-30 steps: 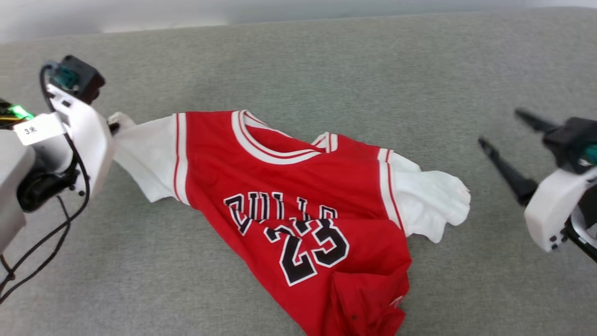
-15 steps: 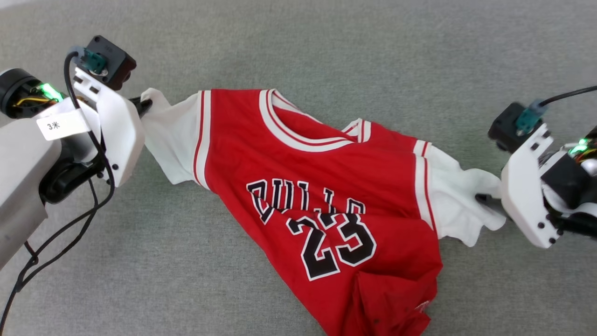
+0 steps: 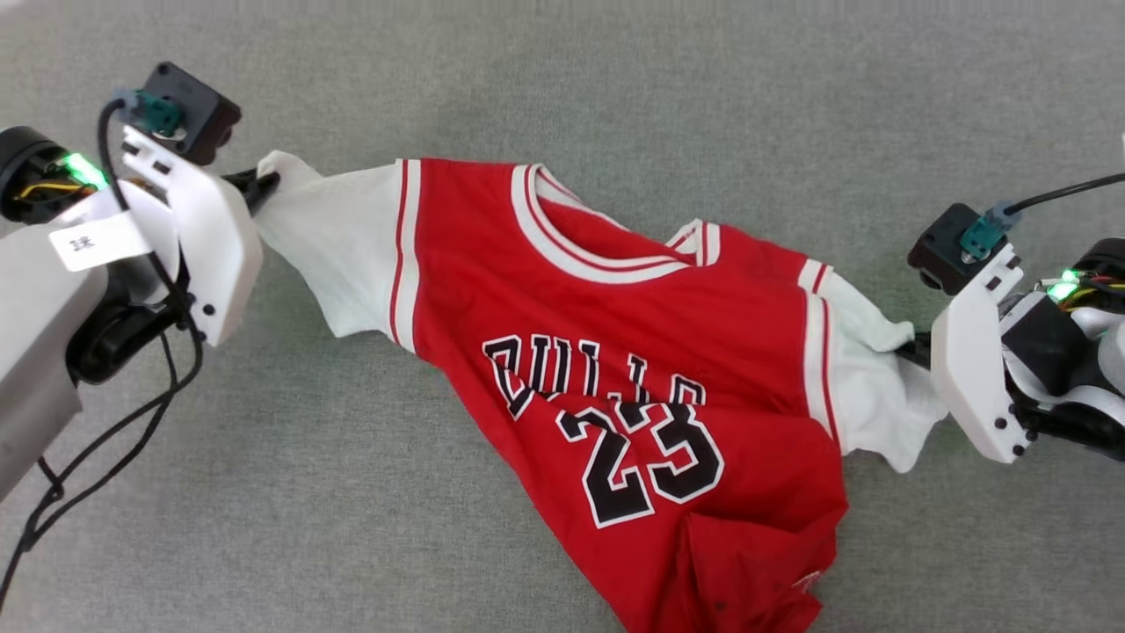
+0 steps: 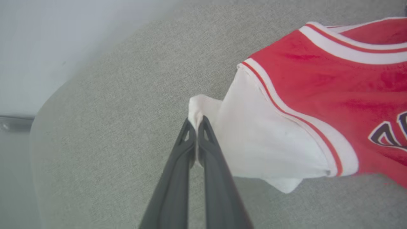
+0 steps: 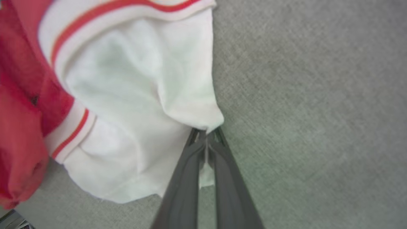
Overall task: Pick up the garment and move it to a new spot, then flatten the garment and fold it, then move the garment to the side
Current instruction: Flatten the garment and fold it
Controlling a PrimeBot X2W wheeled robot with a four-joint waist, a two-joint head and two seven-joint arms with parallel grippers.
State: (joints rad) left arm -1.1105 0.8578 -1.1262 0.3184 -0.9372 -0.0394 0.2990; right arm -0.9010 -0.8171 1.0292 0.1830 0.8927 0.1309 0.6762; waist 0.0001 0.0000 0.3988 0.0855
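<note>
The garment [image 3: 615,308], a red jersey with white short sleeves and black "BULLS 23" lettering, lies face up across the grey surface, its lower hem bunched toward the bottom of the head view. My left gripper [image 3: 264,186] is shut on the tip of the white sleeve at the left; the left wrist view shows that sleeve [image 4: 254,133] pinched between my left gripper's [image 4: 197,122] dark fingers. My right gripper [image 3: 910,352] is shut on the white sleeve at the right, and the right wrist view shows that sleeve [image 5: 136,95] clamped in my right gripper [image 5: 206,132].
A grey fabric surface [image 3: 264,457] spreads all around the garment. Its pale edge [image 4: 28,105] and a light wall show at the left of the left wrist view. A black cable [image 3: 105,448] hangs from my left arm.
My right gripper came in from the right with fingers apart and has closed on the right sleeve. The head view has shifted. The left gripper keeps its hold on the left sleeve.
</note>
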